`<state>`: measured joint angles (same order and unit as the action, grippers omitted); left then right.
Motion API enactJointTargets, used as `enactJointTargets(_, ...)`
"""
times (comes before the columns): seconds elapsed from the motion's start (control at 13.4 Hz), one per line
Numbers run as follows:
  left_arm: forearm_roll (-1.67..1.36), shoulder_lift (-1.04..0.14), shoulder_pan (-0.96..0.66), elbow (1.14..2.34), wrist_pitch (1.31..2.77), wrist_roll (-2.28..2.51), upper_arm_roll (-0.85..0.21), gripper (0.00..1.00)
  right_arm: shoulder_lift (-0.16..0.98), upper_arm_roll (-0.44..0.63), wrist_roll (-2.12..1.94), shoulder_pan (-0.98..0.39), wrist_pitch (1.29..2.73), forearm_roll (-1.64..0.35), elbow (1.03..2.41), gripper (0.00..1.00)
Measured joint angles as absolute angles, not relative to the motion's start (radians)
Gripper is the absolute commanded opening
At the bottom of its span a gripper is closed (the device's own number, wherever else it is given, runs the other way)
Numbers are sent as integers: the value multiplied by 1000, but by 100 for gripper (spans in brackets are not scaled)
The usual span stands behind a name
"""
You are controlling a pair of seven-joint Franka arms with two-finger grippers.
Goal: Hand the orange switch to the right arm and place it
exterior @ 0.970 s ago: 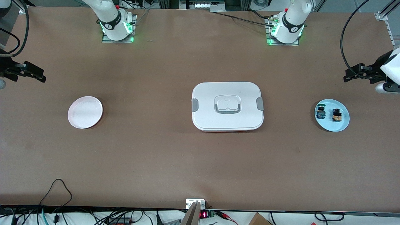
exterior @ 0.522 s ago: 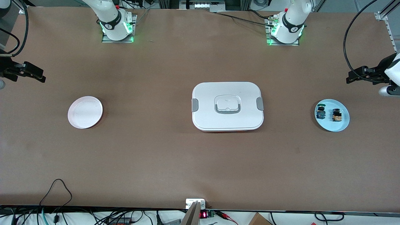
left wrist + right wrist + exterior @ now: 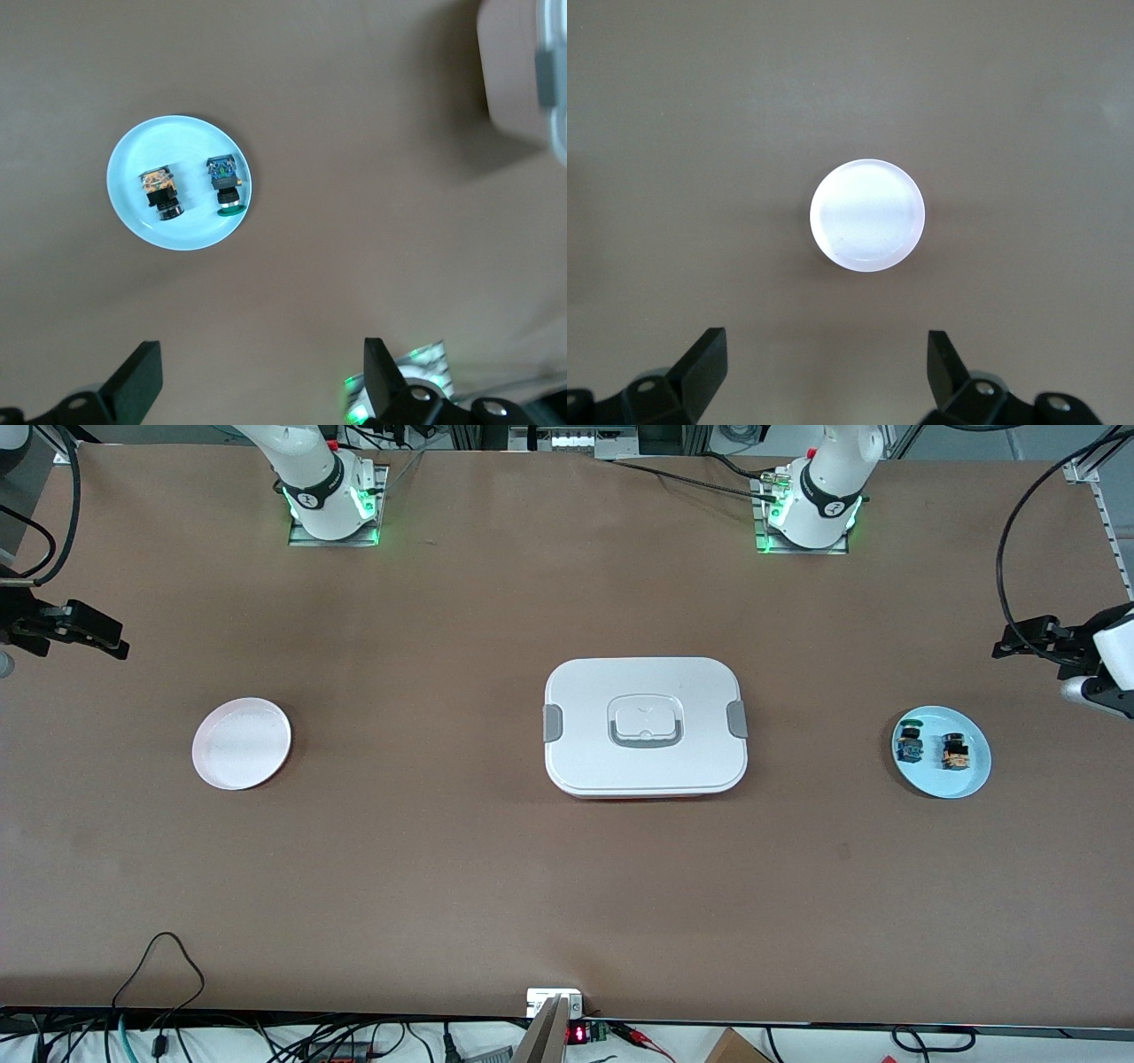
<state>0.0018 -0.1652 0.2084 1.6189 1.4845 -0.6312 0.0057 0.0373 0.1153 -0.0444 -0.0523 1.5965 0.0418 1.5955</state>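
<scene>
Black left hand (image 3: 1028,642), open, has drifted outward; right hand (image 3: 89,633) waits open.

Orange switch (image 3: 954,752), pale-blue plate (image 3: 970,778).

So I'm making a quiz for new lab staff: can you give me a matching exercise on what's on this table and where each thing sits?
Things:
1. orange switch
2. white lidded box
3. pink plate
4. left gripper

Places or states:
a. middle of the table
b. on the blue plate
c. open, holding nothing
d. toward the right arm's end, bare

Pairs: 1-b, 2-a, 3-d, 4-c
</scene>
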Motion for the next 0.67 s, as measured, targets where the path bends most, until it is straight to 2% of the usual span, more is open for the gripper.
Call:
enactJointTargets(0.45, 11, -208, 261, 1737, 1590, -1143, 8, 100, 37, 115, -44, -52, 1597, 42, 1596, 100)
enactJointTargets(0.67, 14, -209, 294, 1858, 1747, -1394, 8, 100, 37, 115, -43, -53, 1597, 42, 1595, 100)
